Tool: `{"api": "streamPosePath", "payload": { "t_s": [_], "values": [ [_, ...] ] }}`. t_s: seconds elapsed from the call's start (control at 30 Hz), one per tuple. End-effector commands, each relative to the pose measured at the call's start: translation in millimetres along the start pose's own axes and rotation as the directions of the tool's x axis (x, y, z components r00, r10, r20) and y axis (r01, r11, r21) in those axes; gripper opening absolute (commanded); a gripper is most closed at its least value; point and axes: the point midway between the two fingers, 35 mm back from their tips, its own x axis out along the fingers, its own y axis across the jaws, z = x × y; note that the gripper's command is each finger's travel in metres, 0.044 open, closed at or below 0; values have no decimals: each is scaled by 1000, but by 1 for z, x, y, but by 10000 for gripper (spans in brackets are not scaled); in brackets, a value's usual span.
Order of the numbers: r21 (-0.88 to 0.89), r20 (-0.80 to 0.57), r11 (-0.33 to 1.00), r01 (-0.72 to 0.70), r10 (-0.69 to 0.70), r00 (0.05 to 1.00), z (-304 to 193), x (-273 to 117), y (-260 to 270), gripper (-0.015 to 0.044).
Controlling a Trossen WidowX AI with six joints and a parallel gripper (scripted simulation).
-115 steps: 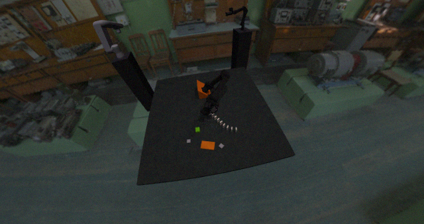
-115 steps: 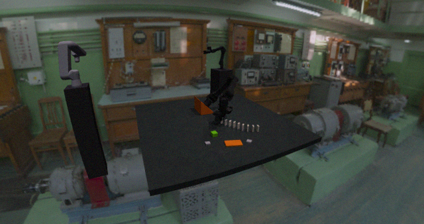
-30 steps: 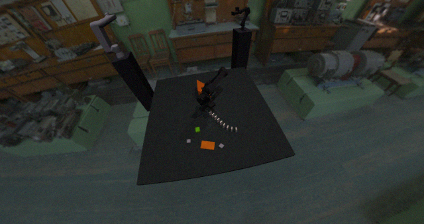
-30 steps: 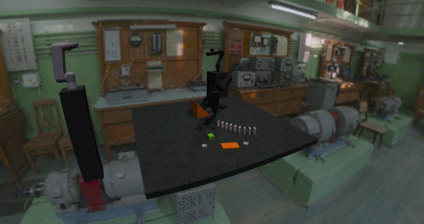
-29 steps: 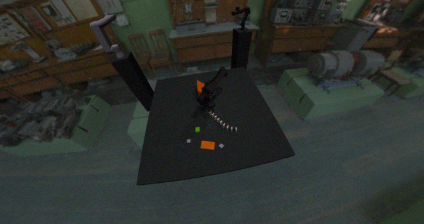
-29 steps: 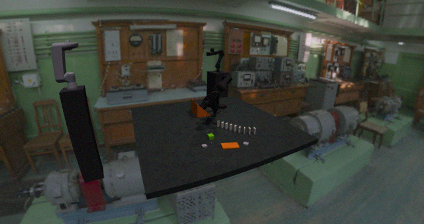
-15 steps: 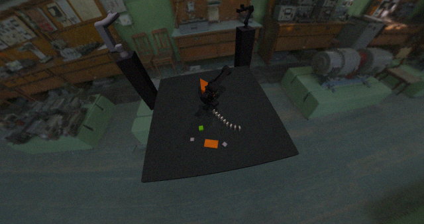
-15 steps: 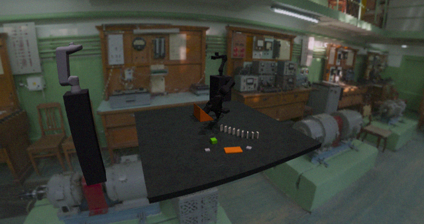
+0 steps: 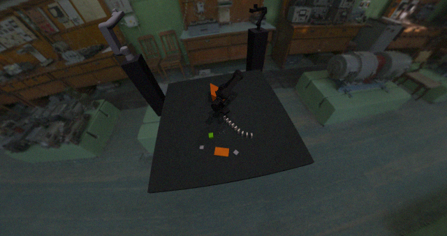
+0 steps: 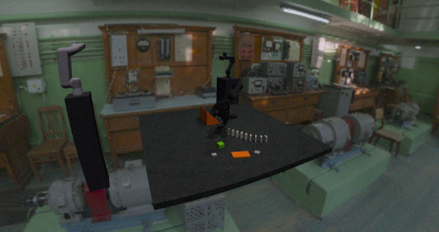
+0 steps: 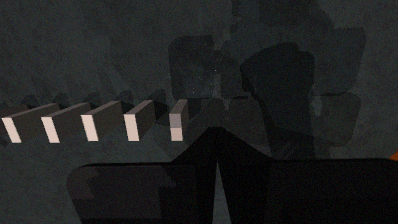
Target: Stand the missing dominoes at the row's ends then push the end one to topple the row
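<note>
A curved row of several white dominoes [image 9: 235, 128] [image 10: 241, 134] [image 11: 132, 127] stands upright on the dark table. The end domino [image 9: 224, 117] [image 10: 228, 132] [image 11: 176, 133] nearest the arm is upright, and part of its face is in shadow in the wrist view. My gripper [image 11: 215, 133] [image 10: 225, 123] is shut with nothing between its fingertips. It is just beyond this end of the row, and in the wrist view its tips appear to the right of the end domino, with a gap. Its exact height above the table cannot be told.
A green cube [image 9: 211, 135] [image 10: 220, 145], a flat orange block [image 9: 221, 151] [image 10: 241, 154] and two small pale squares [image 9: 201, 147] [image 9: 236, 152] [image 10: 214, 154] [image 10: 257, 152] lie in front of the row. An orange wedge [image 9: 213, 89] [image 10: 206, 116] stands behind, beside the arm.
</note>
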Motion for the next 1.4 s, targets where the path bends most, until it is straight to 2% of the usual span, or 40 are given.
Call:
{"api": "streamPosePath", "payload": {
  "t_s": [0.0,0.07,1.1,1.23,1.37],
  "values": [
    [9,-35,1000,15,-15,999,-10,52,-5,0],
    [9,-37,1000,14,-14,999,-12,62,-6,0],
    [8,-36,1000,13,-12,999,-11,62,36,0],
    [-14,-17,1000,2,-2,1000,-8,47,33,0],
    [-3,-27,1000,8,-8,1000,-8,15,48,0]
  ]
}}
